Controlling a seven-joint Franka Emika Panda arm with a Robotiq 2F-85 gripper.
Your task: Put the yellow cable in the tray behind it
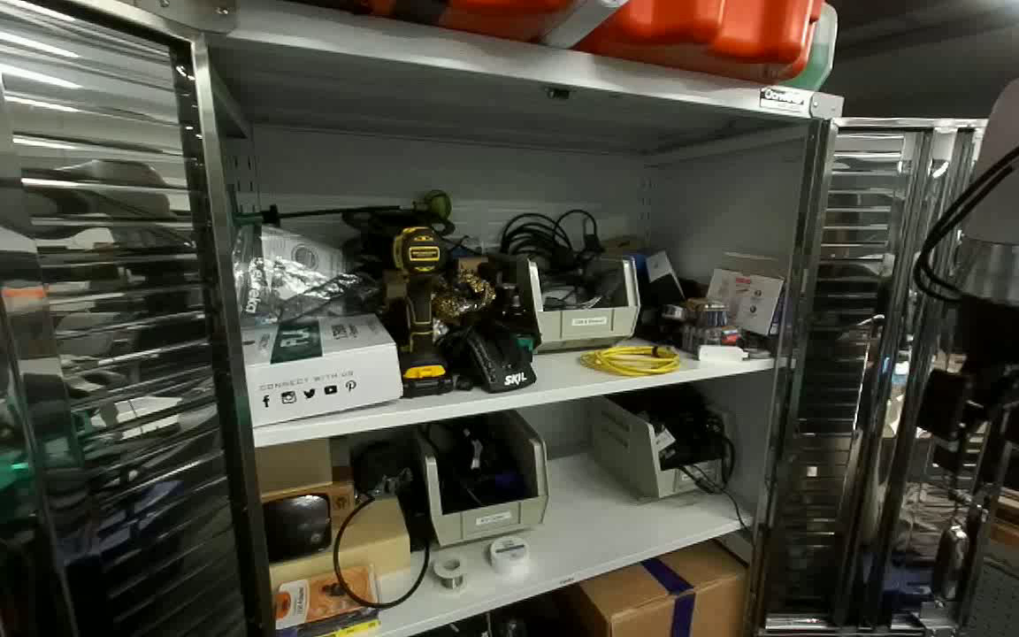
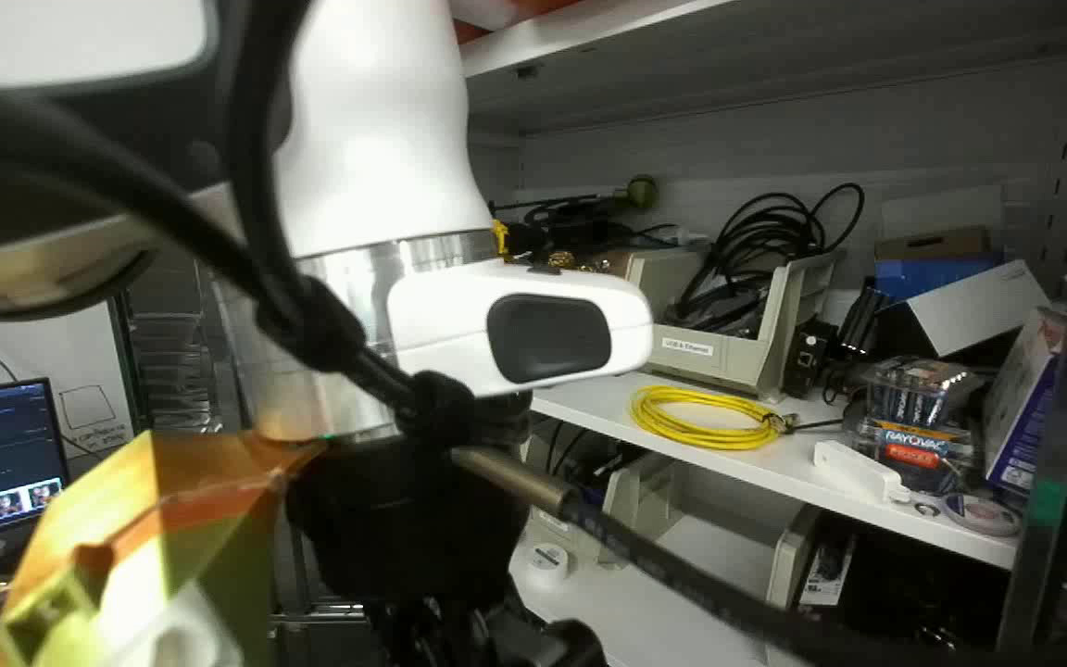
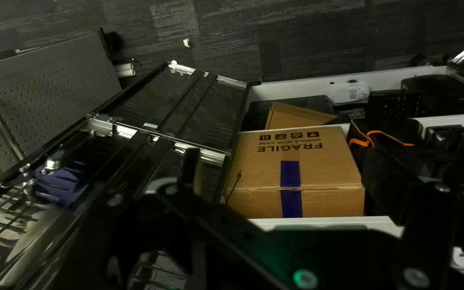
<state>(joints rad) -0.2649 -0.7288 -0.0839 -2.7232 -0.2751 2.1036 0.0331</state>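
The yellow cable (image 1: 629, 364) is a loose coil lying near the front edge of the upper shelf. It also shows in an exterior view (image 2: 693, 435). The tray (image 1: 576, 329), a small white bin with a label and black cords inside, stands right behind it; the tray shows in an exterior view (image 2: 723, 361) too, partly hidden by the arm. My gripper (image 1: 985, 416) hangs outside the cabinet by the right door, apart from both. In the wrist view the gripper (image 3: 294, 167) has its fingers wide apart with nothing between them. The wrist view shows neither cable nor tray.
A SKIL charger (image 1: 501, 358) and a yellow-black drill (image 1: 419, 301) stand left of the tray. Battery packs (image 2: 909, 435) and a white bar (image 2: 858, 468) lie right of the cable. The open cabinet door (image 1: 863, 372) is beside the gripper. A cardboard box (image 3: 296, 153) is below.
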